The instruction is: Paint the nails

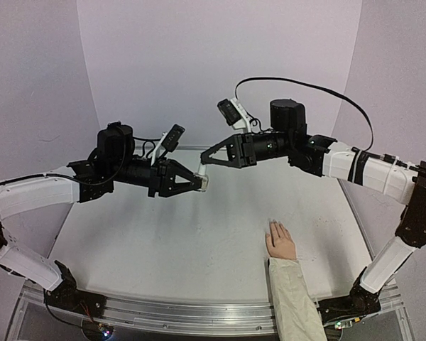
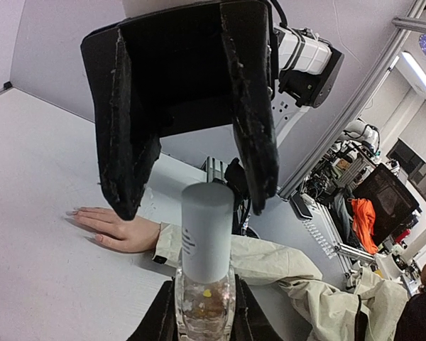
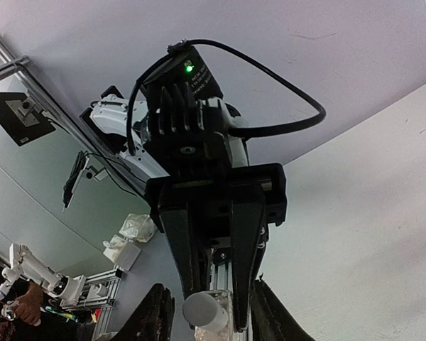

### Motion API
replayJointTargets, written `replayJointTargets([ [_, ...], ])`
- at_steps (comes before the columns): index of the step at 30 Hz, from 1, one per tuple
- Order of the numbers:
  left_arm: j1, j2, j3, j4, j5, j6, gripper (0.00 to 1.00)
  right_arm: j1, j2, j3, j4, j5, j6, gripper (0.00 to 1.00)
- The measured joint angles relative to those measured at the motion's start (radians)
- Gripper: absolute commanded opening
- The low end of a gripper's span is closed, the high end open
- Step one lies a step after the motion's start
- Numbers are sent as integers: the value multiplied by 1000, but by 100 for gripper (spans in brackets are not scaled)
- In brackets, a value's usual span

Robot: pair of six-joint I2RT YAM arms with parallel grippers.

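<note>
left wrist: left hand (image 2: 202,328) grasps the bottle (image 2: 204,307); right hand (image 2: 195,206) released, straddling its white cap (image 2: 206,238).

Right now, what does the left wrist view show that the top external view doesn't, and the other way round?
Only the left wrist view: the bottle close up, with a clear body and flecks inside, and the cluttered room beyond the table. Only the top external view: the left arm and right arm whole, down to their bases at the table's near edge. Both: the bottle held in the left gripper, its cap facing the open right gripper, and the hand with its cream sleeve lying flat on the table.
</note>
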Motion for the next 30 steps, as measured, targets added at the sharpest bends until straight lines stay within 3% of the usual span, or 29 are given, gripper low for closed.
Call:
replayJointTargets([
  [13, 0, 19, 20, 17, 26, -15, 0, 10, 11, 0, 32, -54, 6, 38],
  [25, 0, 19, 21, 16, 16, -27, 0, 19, 34, 0, 40, -67, 10, 12],
  [27, 0, 18, 21, 16, -21, -41, 0, 18, 34, 0, 44, -44, -4, 0],
  [30, -7, 14, 19, 16, -119, -23, 0, 10, 35, 0, 44, 6, -14, 0],
])
